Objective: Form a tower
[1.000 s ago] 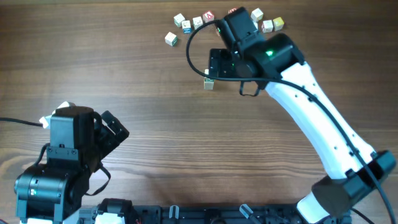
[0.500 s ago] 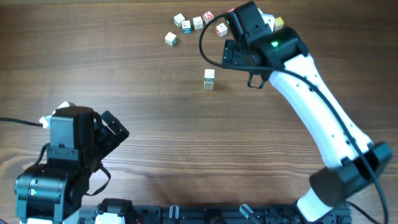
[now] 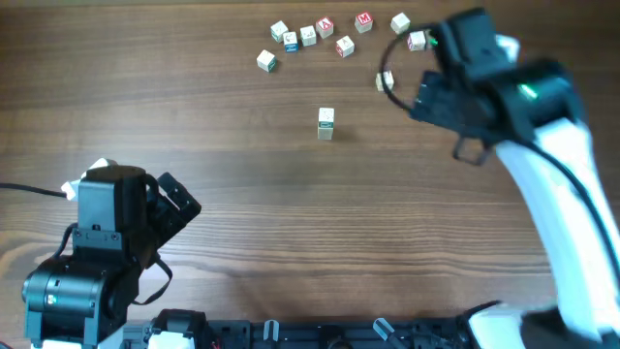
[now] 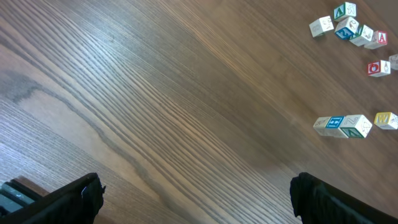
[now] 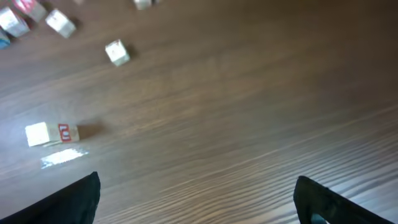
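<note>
The tower [image 3: 325, 123] stands free at mid-table, a narrow stack of pale letter cubes with blue and green marks. In the left wrist view the tower [image 4: 341, 124] shows far off at the right edge. My right gripper [image 5: 196, 193] is open over bare wood, well right of the tower, and nothing lies between its fingers. Seen from overhead, the right arm [image 3: 484, 82] hangs at the upper right. Near the table's lower left, my left gripper [image 4: 199, 196] is also open and empty, far from the tower.
Several loose letter cubes [image 3: 308, 35] lie scattered along the back of the table, and one more cube [image 3: 385, 80] sits beside the right arm. In the blurred right wrist view, the tower stands at the left.
The right arm has swung right and away from the tower, leaving it standing alone. The left arm has not moved.
</note>
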Controlling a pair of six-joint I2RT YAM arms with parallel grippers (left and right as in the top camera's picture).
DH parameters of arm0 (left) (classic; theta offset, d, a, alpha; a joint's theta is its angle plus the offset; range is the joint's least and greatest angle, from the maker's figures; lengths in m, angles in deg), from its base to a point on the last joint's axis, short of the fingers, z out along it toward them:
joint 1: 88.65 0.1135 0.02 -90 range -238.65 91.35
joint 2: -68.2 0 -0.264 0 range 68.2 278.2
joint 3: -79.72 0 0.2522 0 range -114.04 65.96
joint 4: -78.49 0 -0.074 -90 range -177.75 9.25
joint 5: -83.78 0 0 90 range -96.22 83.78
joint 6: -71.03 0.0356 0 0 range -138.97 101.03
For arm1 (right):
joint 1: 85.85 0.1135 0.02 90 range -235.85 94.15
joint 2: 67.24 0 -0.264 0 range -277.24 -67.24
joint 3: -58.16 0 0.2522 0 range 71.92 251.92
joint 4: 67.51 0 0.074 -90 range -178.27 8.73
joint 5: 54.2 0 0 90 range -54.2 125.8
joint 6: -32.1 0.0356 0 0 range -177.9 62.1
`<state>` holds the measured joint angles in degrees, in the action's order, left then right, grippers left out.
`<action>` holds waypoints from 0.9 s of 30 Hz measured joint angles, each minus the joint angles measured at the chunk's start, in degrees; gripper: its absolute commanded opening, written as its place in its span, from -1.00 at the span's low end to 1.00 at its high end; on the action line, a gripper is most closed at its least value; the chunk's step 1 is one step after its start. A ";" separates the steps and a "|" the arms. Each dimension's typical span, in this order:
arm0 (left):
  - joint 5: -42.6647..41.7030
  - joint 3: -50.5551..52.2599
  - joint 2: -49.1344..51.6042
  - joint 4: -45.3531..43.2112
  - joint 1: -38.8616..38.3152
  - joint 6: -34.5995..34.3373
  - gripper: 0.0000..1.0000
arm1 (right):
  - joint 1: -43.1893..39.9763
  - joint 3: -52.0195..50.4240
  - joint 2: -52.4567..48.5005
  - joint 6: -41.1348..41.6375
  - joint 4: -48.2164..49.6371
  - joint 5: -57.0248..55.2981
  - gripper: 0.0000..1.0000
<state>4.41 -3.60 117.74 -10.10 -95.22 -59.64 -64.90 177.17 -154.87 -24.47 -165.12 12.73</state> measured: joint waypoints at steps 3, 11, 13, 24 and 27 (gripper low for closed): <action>0.00 0.00 0.00 0.00 0.00 0.00 1.00 | -0.02 0.00 5.73 -6.43 -3.23 -6.64 0.99; 0.00 0.00 0.00 0.02 0.00 0.00 1.00 | -1.29 -1.62 31.01 -19.34 11.78 -8.22 1.00; 0.02 -0.02 0.00 0.02 0.00 0.00 1.00 | -1.97 -9.16 37.51 -24.63 24.30 -4.48 1.00; 0.02 0.07 0.00 0.09 0.00 0.00 1.00 | -15.13 -78.03 83.36 -28.26 78.79 17.99 1.00; -0.02 0.09 0.00 0.11 0.00 0.00 1.00 | -17.79 -87.41 86.55 -26.34 88.65 20.57 1.00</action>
<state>4.39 -3.52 117.74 -9.99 -95.22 -59.64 -82.69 89.77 -68.32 -50.81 -76.47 33.29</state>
